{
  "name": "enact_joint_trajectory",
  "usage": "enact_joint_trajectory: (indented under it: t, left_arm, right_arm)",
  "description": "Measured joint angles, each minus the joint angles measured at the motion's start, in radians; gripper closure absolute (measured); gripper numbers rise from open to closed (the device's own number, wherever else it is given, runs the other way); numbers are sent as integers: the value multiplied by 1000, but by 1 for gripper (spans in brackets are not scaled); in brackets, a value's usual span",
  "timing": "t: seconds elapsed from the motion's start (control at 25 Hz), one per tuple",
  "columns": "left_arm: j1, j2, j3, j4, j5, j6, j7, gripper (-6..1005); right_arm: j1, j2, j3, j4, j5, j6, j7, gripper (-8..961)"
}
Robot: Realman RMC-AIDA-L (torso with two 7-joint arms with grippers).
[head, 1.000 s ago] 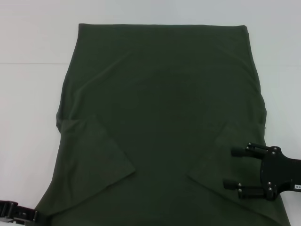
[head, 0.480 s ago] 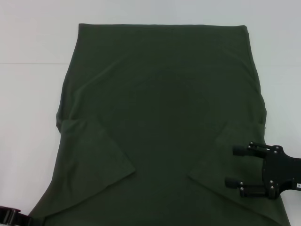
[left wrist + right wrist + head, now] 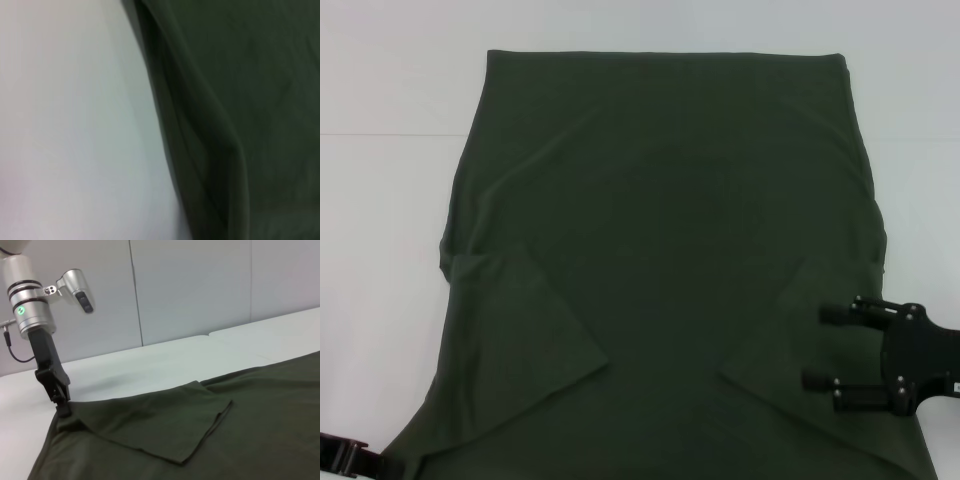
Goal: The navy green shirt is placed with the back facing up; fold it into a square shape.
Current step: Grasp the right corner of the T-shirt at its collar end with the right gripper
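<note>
The navy green shirt [image 3: 660,250] lies flat on the white table, plain side up, with both sleeves folded inward over the body. My right gripper [image 3: 817,347] hovers open above the folded right sleeve near the shirt's right edge, with nothing between its fingers. My left gripper [image 3: 350,457] is at the near left corner of the shirt. In the right wrist view the left gripper [image 3: 62,409] comes down to a narrow tip, shut on that corner of the cloth, which peaks up slightly there. The left wrist view shows only the rumpled edge of the shirt [image 3: 235,100].
The white table [image 3: 380,200] extends on both sides of the shirt and beyond its far edge. A pale panelled wall [image 3: 190,285] rises behind the table on the left arm's side.
My right gripper has drifted slightly toward the far right, still open. The left gripper has stayed at the near left corner. The shirt lies as before.
</note>
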State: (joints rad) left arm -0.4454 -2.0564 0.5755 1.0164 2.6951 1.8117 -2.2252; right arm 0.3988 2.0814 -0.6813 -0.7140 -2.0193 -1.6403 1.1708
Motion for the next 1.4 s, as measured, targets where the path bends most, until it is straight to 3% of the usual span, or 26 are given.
enact_joint_trajectory:
  t: [0.24,0.44,0.56,0.6,0.64,0.88,1.04,1.4]
  left_arm:
    - [0,2,-7,0,-6,10,-7,970]
    - [-7,6,-10,-6,-27,37,-4,970]
    - [-14,9,-15,-5,-33,53,-4,970]
    - [-16,12,-19,-5,-34,53,-5,970]
    - [-18,17,-27,-8,-34,53,-7,970]
    - [-36,64,-143,-49,-34,60,3,970]
    - [-42,75,-161,-80,-35,56,32,970]
    - [-49,73,-161,-88,-35,65,31,970]
  right_arm:
    - [-1,5,19,-86,-2,-20,177,59]
    - [-10,-14,24,-230,-5,-101,456,59]
    - [-12,-33,54,-313,-5,-160,658,59]
    - [-14,-51,76,-358,-10,-189,782,59]
    - [-14,-51,76,-358,-10,-189,782,59]
    - [18,-132,82,-382,-142,-256,1170,58]
    - [63,-160,87,-306,-231,-289,1224,58]
    - [102,-165,78,-280,-425,-310,1253,58]
